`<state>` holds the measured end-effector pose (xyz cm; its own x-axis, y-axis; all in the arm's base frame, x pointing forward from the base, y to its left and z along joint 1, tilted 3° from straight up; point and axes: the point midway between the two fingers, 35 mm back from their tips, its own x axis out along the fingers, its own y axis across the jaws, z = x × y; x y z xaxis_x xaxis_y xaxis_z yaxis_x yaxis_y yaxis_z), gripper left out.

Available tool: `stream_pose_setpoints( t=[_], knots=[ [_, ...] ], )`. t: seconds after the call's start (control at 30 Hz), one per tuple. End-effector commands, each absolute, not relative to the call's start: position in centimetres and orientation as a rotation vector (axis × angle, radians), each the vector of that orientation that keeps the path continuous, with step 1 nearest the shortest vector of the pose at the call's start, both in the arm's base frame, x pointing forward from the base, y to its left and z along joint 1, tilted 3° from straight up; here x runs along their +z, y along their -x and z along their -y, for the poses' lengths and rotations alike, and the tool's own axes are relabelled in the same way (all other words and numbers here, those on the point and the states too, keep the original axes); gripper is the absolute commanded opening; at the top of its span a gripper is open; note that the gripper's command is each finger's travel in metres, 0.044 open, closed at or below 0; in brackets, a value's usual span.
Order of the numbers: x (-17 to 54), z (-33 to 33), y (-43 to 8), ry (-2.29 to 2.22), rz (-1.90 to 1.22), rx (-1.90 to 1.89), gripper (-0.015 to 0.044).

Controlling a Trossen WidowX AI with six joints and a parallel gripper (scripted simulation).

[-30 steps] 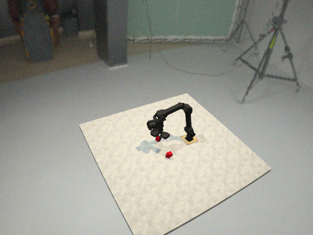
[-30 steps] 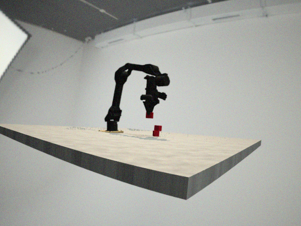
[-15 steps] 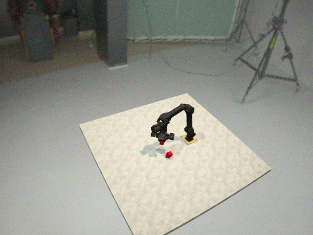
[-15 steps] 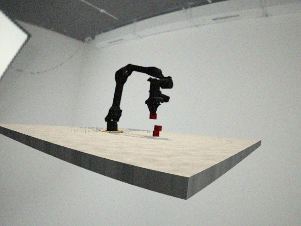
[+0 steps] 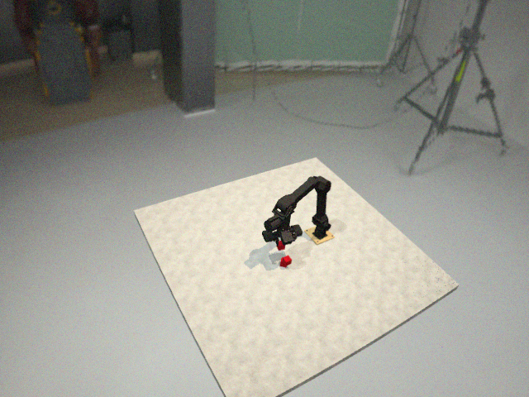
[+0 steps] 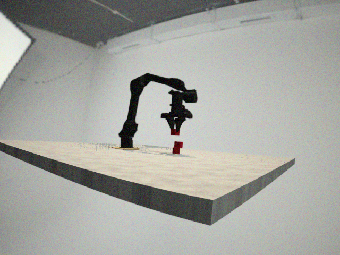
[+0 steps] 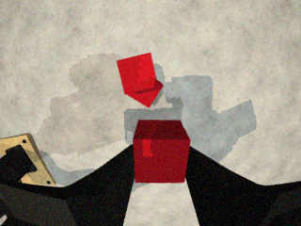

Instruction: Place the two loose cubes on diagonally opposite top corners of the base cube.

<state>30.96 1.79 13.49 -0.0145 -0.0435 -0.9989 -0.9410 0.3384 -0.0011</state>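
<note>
From the top view, the black six-joint arm (image 5: 305, 198) bends over a pale speckled stone-look worktop (image 5: 341, 308), standing on a small tan mounting plate (image 5: 319, 236). Its black parallel-jaw gripper (image 5: 280, 244) carries a small red loose cube (image 5: 280, 245) above the worktop, and a red stack (image 5: 285, 260) sits just beyond it on the surface.

In the exterior view, the gripper (image 6: 175, 130) points straight down, its fingers (image 6: 171, 124) closed narrowly on the held red cube (image 6: 175, 132), which hangs level, apart from and above the stack. That stack is the red fixed base cube (image 6: 176, 150) with the other red loose cube (image 6: 178, 144) resting on it, offset toward the right.

In the wrist view, the held cube (image 7: 162, 153) is pinched between two dark fingers. Beyond it, the placed cube (image 7: 137, 74) covers one corner of the base cube (image 7: 150, 96), whose uncovered part shows at the lower right. The mounting plate's corner (image 7: 22, 151) shows at the left edge.
</note>
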Motion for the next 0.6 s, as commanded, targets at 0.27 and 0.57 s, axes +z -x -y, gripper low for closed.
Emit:
stream_pose_setpoints(
  t=[0.27, 0.57],
  knots=[
    [13.2, -3.5, -30.4, 1.129, -1.309, 1.093, 0.0105],
    [10.6, -3.3, -30.2, 1.16, -1.306, 1.107, 0.0105]
  ],
)
